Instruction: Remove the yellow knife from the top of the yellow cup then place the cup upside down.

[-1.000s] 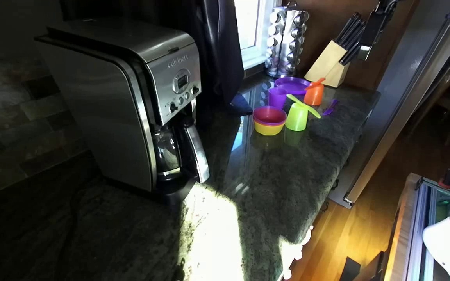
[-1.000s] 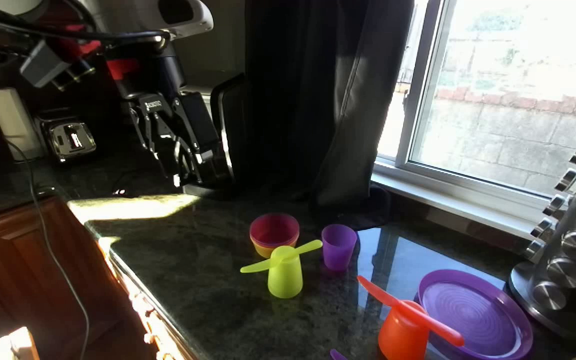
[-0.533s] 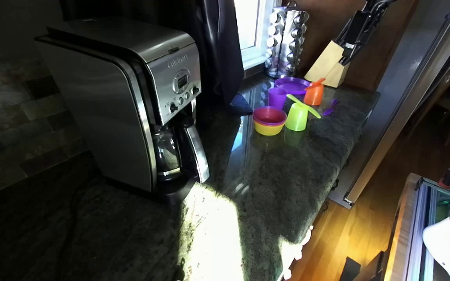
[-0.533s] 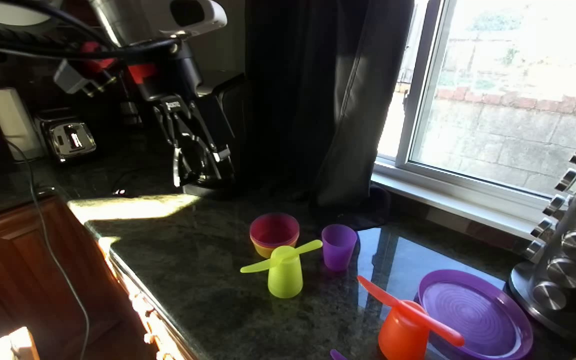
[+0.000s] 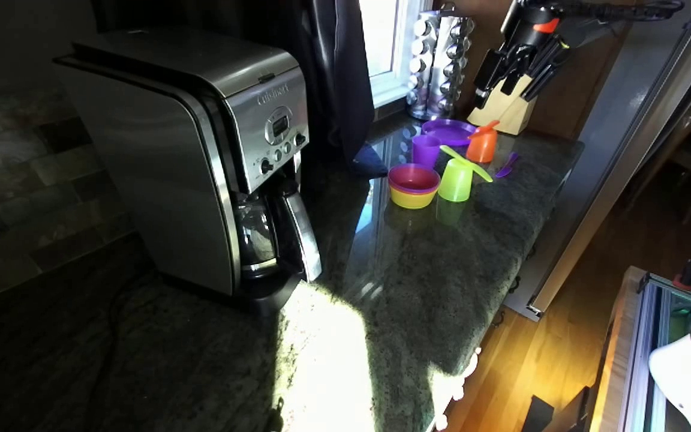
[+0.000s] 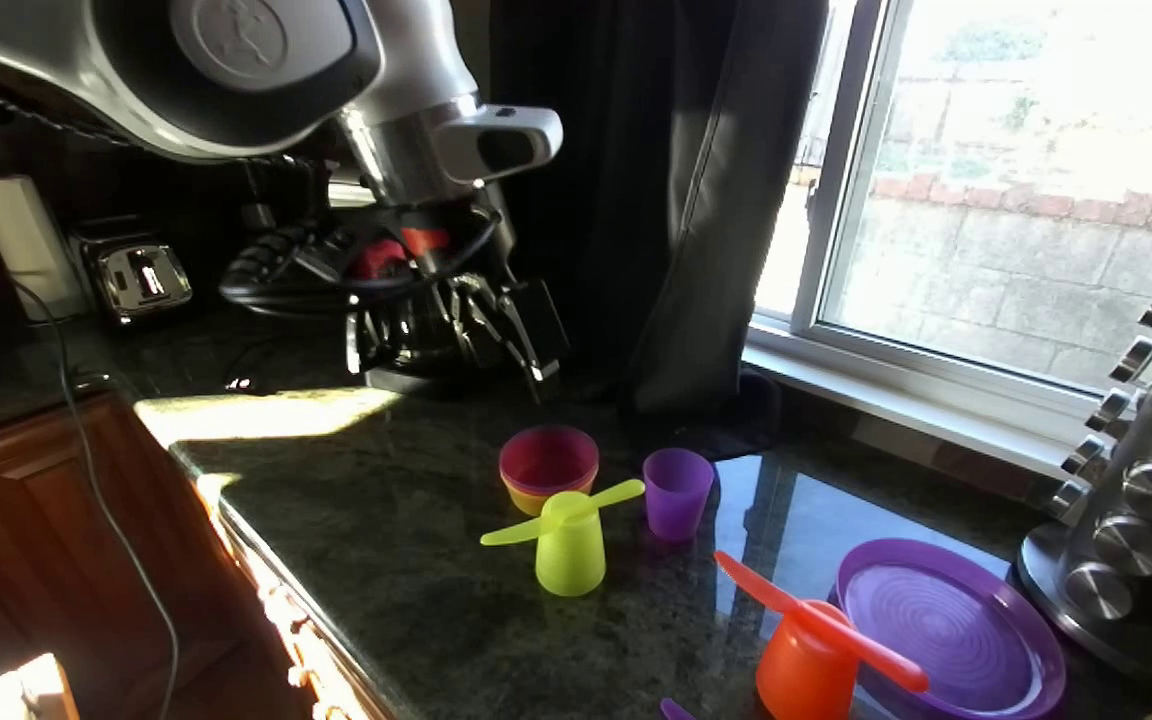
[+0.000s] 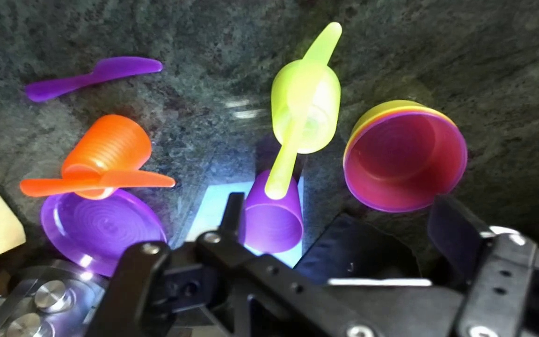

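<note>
The tool (image 7: 342,224) hangs, spread wide, above the counter (image 6: 416,570). The yellow knife (image 5: 466,162) lies across the top of the yellow cup (image 6: 571,565), which seems to stand base up. In an exterior view, stacked bowls (image 6: 548,462) stand on its far side, slightly left, a purple cup (image 6: 676,505) to its right.

On counter (image 6: 416,560) | yellow cup (image 6: 571,560) | purple cup (image 6: 676,505) | orange cup (image 6: 804,668) | bowl stack (image 5: 414,191) | purple knife (image 7: 93,78)

On the counter (image 7: 204,37) we've got the yellow knife (image 7: 301,96) lying right across the yellow cup (image 7: 327,105), stacked bowls (image 7: 405,157) just beside that, plus an orange cup (image 7: 112,142) with an orange knife (image 7: 110,179) across it. Our jaws are spread wide, purple cup (image 7: 274,227) showing between them.
</note>
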